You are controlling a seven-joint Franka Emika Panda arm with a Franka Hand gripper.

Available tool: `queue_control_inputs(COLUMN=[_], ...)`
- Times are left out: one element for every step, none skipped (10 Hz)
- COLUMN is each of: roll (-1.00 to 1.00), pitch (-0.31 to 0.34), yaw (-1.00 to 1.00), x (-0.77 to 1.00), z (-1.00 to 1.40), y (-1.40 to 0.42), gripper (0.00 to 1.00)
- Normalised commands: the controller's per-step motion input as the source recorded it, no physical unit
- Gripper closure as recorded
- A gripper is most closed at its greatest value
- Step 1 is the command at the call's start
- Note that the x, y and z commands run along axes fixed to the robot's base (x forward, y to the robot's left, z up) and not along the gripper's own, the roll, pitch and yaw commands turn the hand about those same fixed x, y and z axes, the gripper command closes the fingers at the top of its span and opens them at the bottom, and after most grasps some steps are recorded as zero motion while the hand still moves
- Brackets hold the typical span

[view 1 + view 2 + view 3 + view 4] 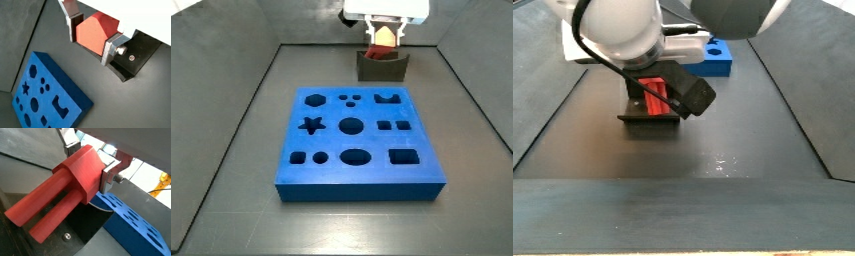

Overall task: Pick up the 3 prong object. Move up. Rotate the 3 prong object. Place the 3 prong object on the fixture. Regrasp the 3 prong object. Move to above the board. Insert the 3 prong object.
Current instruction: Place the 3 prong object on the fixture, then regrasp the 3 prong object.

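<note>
Red 3 prong object (95,33) sits clamped between the two silver fingers (111,49) of the gripper (91,36) in a wrist view, so the pincer is clenched on it. Just beside it is the dark fixture (133,60), with a screw showing on its face, and the blue board (48,95) lies off to the side on the grey floor, cutouts facing up.

From a wrist view looking along the piece, the 3 prong object (63,193) fills most of the picture, its long prongs sticking out toward the camera. A silver finger (109,172) presses against its side, the gripper (85,159) gripping it at the thick end. The fixture (83,228) is the dark shape under the prongs, and the board (133,223) shows behind it.

In a side view, the gripper (384,38) hangs right over the fixture (382,66) at the far end of the tray, with the 3 prong object (382,46) peeking out red below it. The board (356,140) is nearer the camera, apart from the fixture.

In a side view from the opposite end, the arm blocks a lot. The 3 prong object (647,88) is low over the fixture (652,112); can't tell if it's touching. The board (714,58) is behind.
</note>
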Motion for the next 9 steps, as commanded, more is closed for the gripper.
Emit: queue_control_inputs(roll=[-0.1,-0.1,-0.1,-0.1,-0.1,0.0,0.01,0.02,0.03], pitch=[-0.026,-0.026,-0.026,-0.025,-0.023,0.0,-0.036,-0.026,-0.016], yaw=[-0.18,-0.15,-0.13,-0.11,-0.09,0.0,0.02,0.03,0.04], x=[0.11,0.11,0.11,0.11,0.1,0.0,0.0,-0.01,-0.02], z=[-0.83,-0.83,-0.83,-0.83,-0.84,0.0,1.0,1.0,1.0], y=[0.2,0.2,0.2,0.2,0.19,0.0,0.0,0.01,0.01], gripper=[1.0,1.0,1.0,1.0,1.0,0.0,0.0,0.0,0.0])
